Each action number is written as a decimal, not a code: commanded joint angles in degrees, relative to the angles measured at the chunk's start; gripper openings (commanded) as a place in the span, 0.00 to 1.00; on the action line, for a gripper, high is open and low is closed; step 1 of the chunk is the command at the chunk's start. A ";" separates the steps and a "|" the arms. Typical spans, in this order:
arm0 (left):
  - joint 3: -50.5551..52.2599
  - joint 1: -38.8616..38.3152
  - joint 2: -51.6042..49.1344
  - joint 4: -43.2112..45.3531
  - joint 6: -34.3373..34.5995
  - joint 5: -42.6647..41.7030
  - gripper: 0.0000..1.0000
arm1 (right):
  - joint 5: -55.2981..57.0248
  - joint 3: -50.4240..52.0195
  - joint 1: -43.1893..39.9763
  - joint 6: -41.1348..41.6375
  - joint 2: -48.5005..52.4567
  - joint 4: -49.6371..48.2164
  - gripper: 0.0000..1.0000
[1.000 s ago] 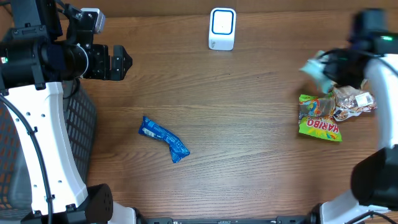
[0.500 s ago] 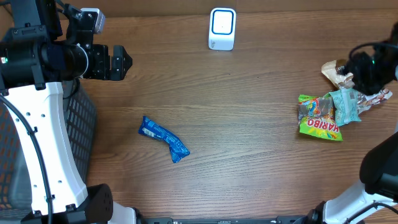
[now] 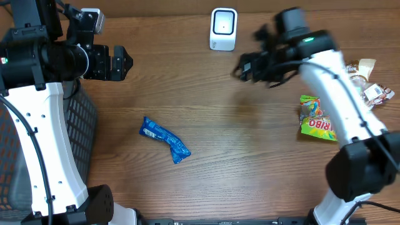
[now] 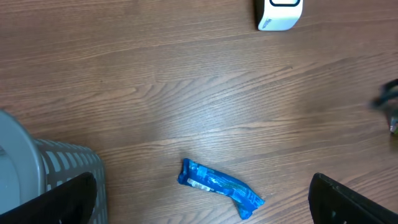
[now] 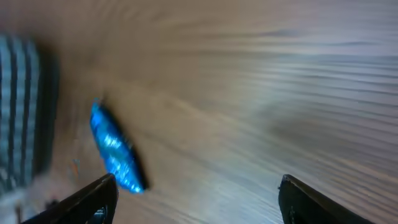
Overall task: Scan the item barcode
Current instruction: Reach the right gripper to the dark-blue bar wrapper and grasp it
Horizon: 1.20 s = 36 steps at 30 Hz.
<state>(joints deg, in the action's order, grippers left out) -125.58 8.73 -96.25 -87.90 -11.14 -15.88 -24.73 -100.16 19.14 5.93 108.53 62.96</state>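
A blue wrapped snack bar (image 3: 165, 140) lies flat on the wooden table left of centre. It also shows in the left wrist view as the blue bar (image 4: 221, 191) and, blurred, in the right wrist view as the blue bar (image 5: 115, 149). The white barcode scanner (image 3: 223, 28) stands at the back centre, and the left wrist view catches the scanner (image 4: 280, 12) at its top edge. My left gripper (image 3: 124, 62) hovers open and empty at the far left, high above the bar (image 4: 202, 205). My right gripper (image 3: 242, 67) is open and empty over the table's middle, right of the scanner (image 5: 199, 199).
A green Haribo bag (image 3: 315, 119) and some other snack packets (image 3: 365, 84) lie at the right edge. A grey mesh basket (image 3: 81, 137) stands at the left edge beside the left arm, seen too in the left wrist view as the basket (image 4: 56, 168).
My right gripper let go of a pale blue packet at the right-hand pile, opened, and swung left to the table's middle. The left arm has not moved.
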 commanded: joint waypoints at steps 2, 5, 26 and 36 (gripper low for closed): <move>-0.90 -0.09 -0.02 0.07 -0.44 -0.61 1.00 | -0.63 2.84 9.92 -2.97 4.59 -2.75 0.79; -0.90 -0.09 -0.02 0.07 -0.44 -0.61 1.00 | 0.02 2.99 16.57 -1.07 8.41 -4.22 0.78; -0.90 -0.09 -0.02 0.07 -0.44 -0.61 1.00 | -3.45 3.80 26.34 19.21 20.83 -12.11 0.15; -0.90 -0.09 -0.02 0.07 -0.44 -0.61 1.00 | 4.31 3.78 17.62 32.30 20.09 -2.99 0.04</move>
<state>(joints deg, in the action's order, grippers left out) -125.58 8.73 -96.25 -87.90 -11.14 -15.86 -27.97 -96.95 41.21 32.56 129.27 56.84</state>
